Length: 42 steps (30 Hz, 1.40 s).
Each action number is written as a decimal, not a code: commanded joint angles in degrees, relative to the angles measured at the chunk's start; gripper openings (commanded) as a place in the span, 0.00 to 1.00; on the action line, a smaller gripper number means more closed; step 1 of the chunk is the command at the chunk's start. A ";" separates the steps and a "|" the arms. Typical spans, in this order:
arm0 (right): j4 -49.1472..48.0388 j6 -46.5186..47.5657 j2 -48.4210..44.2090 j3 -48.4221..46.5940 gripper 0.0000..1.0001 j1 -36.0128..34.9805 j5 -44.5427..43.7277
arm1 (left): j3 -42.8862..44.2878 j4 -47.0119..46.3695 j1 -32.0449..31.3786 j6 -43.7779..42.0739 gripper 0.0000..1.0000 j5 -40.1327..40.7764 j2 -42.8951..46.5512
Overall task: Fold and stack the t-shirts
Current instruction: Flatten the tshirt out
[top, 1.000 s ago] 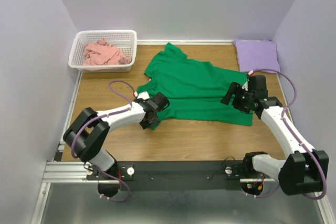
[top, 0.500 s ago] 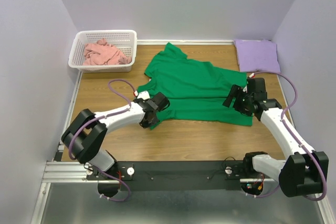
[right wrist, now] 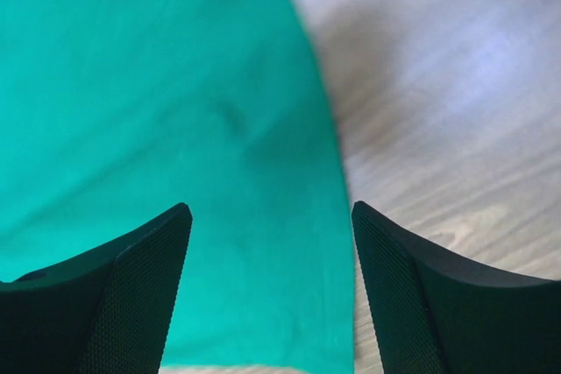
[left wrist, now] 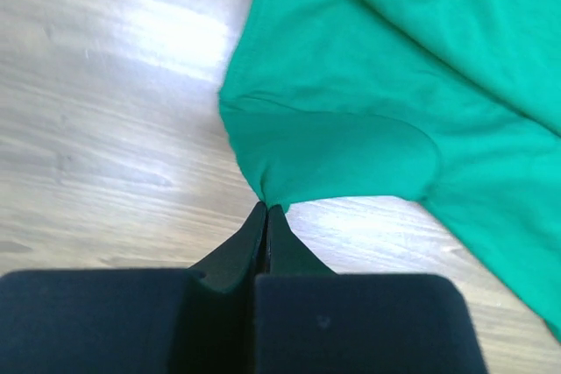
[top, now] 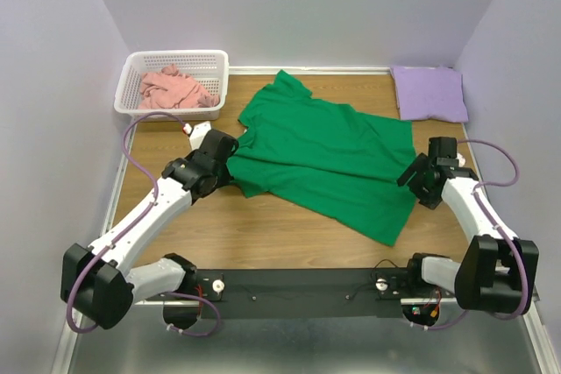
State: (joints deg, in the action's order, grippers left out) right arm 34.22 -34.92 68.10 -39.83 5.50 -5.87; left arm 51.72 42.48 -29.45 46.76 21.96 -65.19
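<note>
A bright green t-shirt (top: 324, 151) lies spread flat across the middle of the table, its lower corner pointing toward the front. My left gripper (top: 230, 158) is at its left side, shut on a pinch of green cloth at the sleeve edge (left wrist: 266, 208). The green t-shirt (left wrist: 368, 85) stretches away from the closed tips. My right gripper (top: 412, 172) hovers at the shirt's right edge, open, with the green t-shirt (right wrist: 158, 85) under the gap and one finger (right wrist: 412, 295) over bare wood. A folded lavender t-shirt (top: 428, 92) lies at the back right. A crumpled salmon pink t-shirt (top: 171, 89) sits in the basket.
The white lattice basket (top: 175, 56) stands in the back left corner. Pale walls close the table on three sides. Bare wood (top: 263, 234) shows in front of the green shirt, between it and the arm bases.
My left gripper closed on the shirt's left edge and began to lift it. My right gripper moved off the cloth to its right edge.
</note>
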 commanded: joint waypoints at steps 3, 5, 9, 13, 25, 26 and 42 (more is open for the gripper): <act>4.53 -12.10 -1.73 3.88 0.79 1.62 3.06 | -0.57 -5.03 1.76 -10.36 0.00 -6.04 2.79; 7.70 -12.98 -3.75 4.41 0.76 1.62 3.58 | -1.18 -7.31 1.77 -11.43 0.00 -9.45 3.66; 8.67 -12.63 -5.96 5.82 0.62 1.62 7.43 | -3.47 -9.78 1.77 -13.62 0.00 -11.67 5.16; 6.40 -11.32 -3.50 7.58 0.54 1.45 11.58 | -4.88 -10.57 1.77 -14.68 0.00 -12.37 5.25; -5.47 -3.50 18.81 -3.57 0.46 1.45 6.23 | -6.72 -8.64 2.21 -8.01 0.00 -10.09 6.12; -5.82 -2.01 22.92 -5.76 0.46 1.45 3.26 | -7.07 -8.99 2.12 -7.57 0.00 -9.92 6.30; -1.45 1.35 24.82 -18.73 0.68 1.45 -8.09 | -5.58 -19.36 2.29 -6.33 0.00 -16.77 -0.73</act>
State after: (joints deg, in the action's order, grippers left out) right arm 29.26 -32.53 100.27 -64.49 6.76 -7.99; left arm 45.17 26.65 -27.42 40.58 7.94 -65.39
